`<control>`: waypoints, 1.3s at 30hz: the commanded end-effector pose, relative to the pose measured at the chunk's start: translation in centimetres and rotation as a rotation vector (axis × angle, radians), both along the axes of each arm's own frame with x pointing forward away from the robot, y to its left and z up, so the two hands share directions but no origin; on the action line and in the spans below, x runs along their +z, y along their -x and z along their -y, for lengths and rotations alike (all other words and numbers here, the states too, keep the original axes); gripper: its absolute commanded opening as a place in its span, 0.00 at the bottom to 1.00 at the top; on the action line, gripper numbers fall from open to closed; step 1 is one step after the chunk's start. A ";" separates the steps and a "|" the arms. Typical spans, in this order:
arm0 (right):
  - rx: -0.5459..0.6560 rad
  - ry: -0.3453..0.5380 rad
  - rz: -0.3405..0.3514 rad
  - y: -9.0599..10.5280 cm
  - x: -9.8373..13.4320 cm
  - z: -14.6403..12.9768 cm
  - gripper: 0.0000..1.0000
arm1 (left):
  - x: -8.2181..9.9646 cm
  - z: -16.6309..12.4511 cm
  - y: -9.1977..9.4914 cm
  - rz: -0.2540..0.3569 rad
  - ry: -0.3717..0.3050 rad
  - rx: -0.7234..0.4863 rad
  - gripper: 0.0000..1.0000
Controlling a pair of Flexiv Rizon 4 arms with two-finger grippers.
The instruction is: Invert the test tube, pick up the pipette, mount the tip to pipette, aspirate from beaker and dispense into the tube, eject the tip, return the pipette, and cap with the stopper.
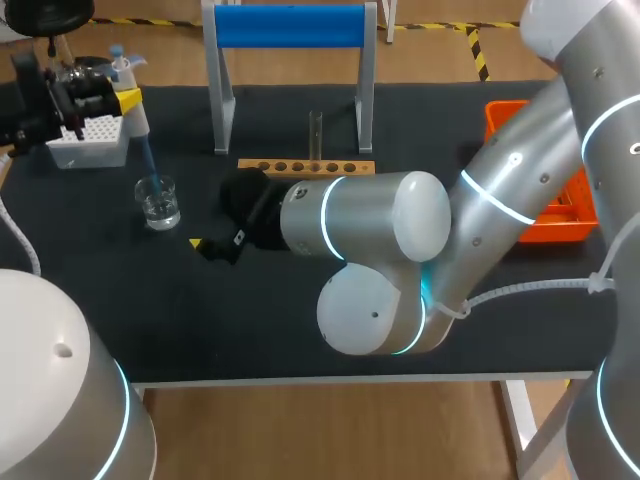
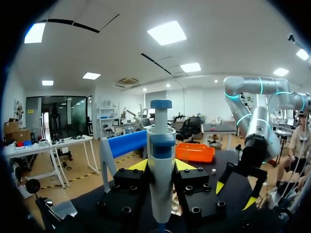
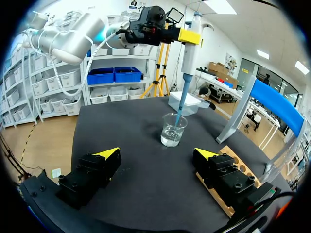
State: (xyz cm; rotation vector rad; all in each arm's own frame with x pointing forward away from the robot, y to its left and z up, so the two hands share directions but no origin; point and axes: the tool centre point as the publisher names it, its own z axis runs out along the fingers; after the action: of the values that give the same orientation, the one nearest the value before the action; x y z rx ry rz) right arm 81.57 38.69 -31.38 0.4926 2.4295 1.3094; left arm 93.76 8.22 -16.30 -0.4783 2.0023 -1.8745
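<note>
Two arms reach over the dark table in the head view. The left gripper is at the far left, above the white tip box, and holds the pipette upright. The pipette's blue tip points down into the beaker, which has a little clear liquid in the bottom. The right arm crosses past the middle. The right gripper sits low, near the beaker and the wooden rack, with its fingers largely hidden under the wrist. An orange tray lies at the right edge.

The left wrist view shows the grip. The pipette stands between the left gripper, with both finger blocks pressed against its body. Ahead, the right gripper hangs with its yellow tips spread.

The right wrist view shows what the head view hides. The right gripper has its jaws wide apart, with only bare table between them. The beaker stands ahead of the fingers and apart from them. The blue tip dips inside the beaker, though whether it meets the liquid cannot be told. One finger lies over the wooden rack.
</note>
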 end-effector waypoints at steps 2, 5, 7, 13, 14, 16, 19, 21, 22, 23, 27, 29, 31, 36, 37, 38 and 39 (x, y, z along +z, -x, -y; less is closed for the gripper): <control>0.001 -0.002 -0.001 0.0 -0.1 0.0 1.00 | -0.5 -0.1 0.0 0.013 0.004 -0.001 0.00; 0.001 -0.002 -0.001 0.0 -0.1 0.0 1.00 | -0.7 -0.2 0.1 0.018 0.005 0.000 0.00; 0.001 -0.002 -0.001 0.0 -0.1 0.0 1.00 | -0.9 -0.2 0.1 0.020 0.004 0.001 0.00; 0.001 -0.002 -0.001 0.0 -0.1 0.0 1.00 | -1.3 -0.3 0.1 0.018 -0.004 0.003 0.00; 0.001 -0.002 -0.001 0.0 -0.1 0.0 1.00 | -1.4 -0.3 0.1 0.019 -0.006 0.003 0.00; 0.001 -0.002 -0.001 0.0 -0.1 0.0 1.00 | -1.4 -0.3 0.1 0.020 -0.007 0.003 0.00; 0.001 -0.002 -0.001 0.0 -0.1 0.0 1.00 | -1.5 -0.4 0.2 0.023 -0.008 0.004 0.00; 0.001 -0.002 -0.001 0.0 -0.1 0.0 1.00 | -1.6 -0.4 0.2 0.026 -0.008 0.005 0.00; 0.001 -0.002 -0.001 0.0 -0.1 0.0 1.00 | -1.6 -0.4 0.2 0.027 -0.007 0.005 0.00; 0.001 -0.002 -0.001 0.0 -0.1 0.0 1.00 | -1.6 -0.4 0.2 0.028 -0.006 0.006 0.00; 0.001 -0.002 -0.001 0.0 -0.1 0.0 1.00 | -1.7 -0.4 0.3 0.031 -0.006 0.006 0.00; 0.001 -0.002 -0.001 0.0 -0.1 0.0 1.00 | -1.8 -0.3 0.3 0.030 -0.008 0.006 0.00; 0.001 -0.002 -0.001 0.0 -0.1 0.0 1.00 | -1.9 -0.3 0.3 0.029 -0.009 0.005 0.00; 0.001 -0.002 -0.001 0.0 -0.1 0.0 1.00 | -2.2 0.0 0.4 0.021 -0.017 0.002 0.00; 0.001 -0.002 -0.001 0.0 -0.1 0.0 1.00 | -2.3 0.0 0.4 0.019 -0.019 0.001 0.00; 0.001 -0.002 -0.001 0.0 -0.1 0.0 1.00 | -2.3 0.0 0.4 0.018 -0.020 0.001 0.00; 0.001 -0.002 -0.001 0.0 -0.1 0.0 1.00 | -2.4 0.0 0.4 0.018 -0.021 0.000 0.00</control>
State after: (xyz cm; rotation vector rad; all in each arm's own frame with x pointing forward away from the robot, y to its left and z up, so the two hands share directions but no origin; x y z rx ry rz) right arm 81.57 38.71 -31.38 0.4927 2.4296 1.3089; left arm 93.25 8.29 -18.62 -0.4548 2.0080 -1.8503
